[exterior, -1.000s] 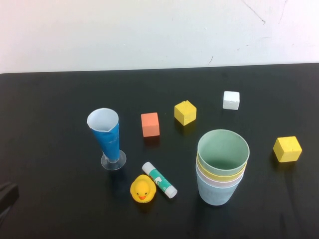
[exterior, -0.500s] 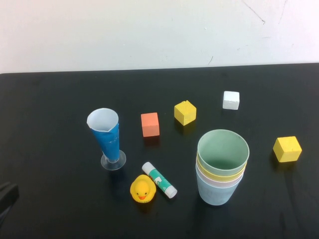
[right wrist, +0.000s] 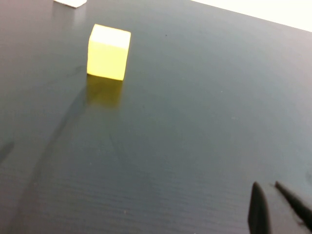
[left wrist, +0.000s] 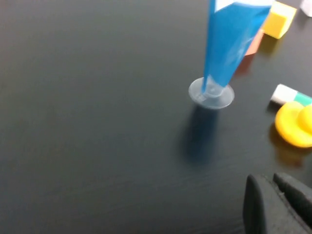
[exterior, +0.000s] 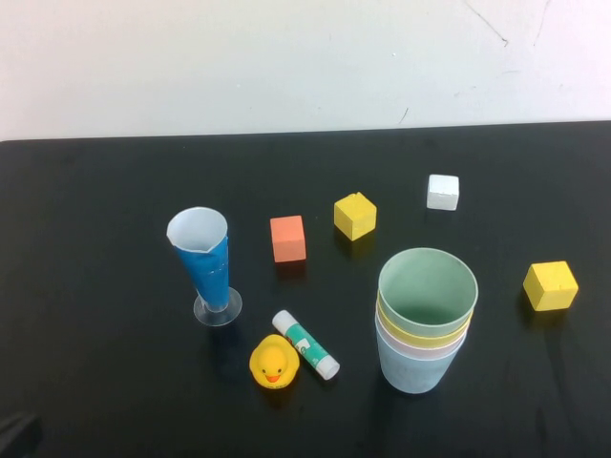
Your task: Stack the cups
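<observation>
Four cups point(exterior: 425, 320) stand nested in one upright stack on the right-hand part of the black bench point(exterior: 115, 191): light blue outermost at the bottom, then a pale pink rim, a yellow rim, and the green cup on top, whose inside is bare. To the stack's left stands a tall blue cone glass point(exterior: 204, 262) on a clear round base, upright, nothing visible in it.

Between glass and stack lie a rubber duck point(exterior: 273, 363) and a glue stick point(exterior: 305, 344), just beside each other. Farther back sit an orange cube point(exterior: 287, 239), a yellow cube point(exterior: 354, 216) and a white cube point(exterior: 443, 192); another yellow cube point(exterior: 550, 285) sits right of the stack, apart from it.

The left tool point(left wrist: 273, 195) hangs low at the bench's near left corner, fingers pressed together and holding nothing, the glass well ahead of it. The right tool point(right wrist: 273, 204), likewise pressed together and bare, sits low over open bench near the right-hand yellow cube. The bench's left side and near edge lie open.
</observation>
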You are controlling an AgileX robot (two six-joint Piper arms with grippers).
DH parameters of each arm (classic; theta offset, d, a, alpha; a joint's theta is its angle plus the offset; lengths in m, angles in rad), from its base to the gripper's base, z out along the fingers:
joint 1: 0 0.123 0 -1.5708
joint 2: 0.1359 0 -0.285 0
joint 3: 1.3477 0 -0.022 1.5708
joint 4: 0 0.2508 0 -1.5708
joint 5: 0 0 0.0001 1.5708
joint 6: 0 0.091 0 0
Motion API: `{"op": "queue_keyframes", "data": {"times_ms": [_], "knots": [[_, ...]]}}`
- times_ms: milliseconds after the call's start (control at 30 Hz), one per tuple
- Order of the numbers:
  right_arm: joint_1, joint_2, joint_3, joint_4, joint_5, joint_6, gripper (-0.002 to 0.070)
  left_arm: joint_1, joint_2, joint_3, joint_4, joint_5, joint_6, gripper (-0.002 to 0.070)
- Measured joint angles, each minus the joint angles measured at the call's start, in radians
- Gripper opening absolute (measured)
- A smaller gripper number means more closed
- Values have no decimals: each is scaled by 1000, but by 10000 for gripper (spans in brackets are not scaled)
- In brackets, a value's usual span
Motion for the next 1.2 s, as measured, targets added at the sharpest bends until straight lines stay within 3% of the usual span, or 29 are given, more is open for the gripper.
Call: {"op": "queue_keyframes", "data": {"times_ms": [100, 267, 467, 600, 967, 1200], "knots": [[0, 0, 0, 0, 0, 0, -2, 110, -100, 37, -104, -16, 141, -1], [0, 0, 0, 0, 0, 0, -2, 370, -276, 77, -323, -56, 474, -1], [0, -1, 0, -1, 0, 1, -2, 588, -292, 149, -428, -90, 610, -1], [0, -1, 0, -1, 0, 1, -2, 624, -292, 202, -456, -116, 619, -1], [0, -1, 0, -1, 0, 1, -2, 624, -294, 319, -512, -226, 622, -1], [0, -1, 0, -1, 1, 1, -1, 572, -294, 319, -516, -220, 665, -1]]}}
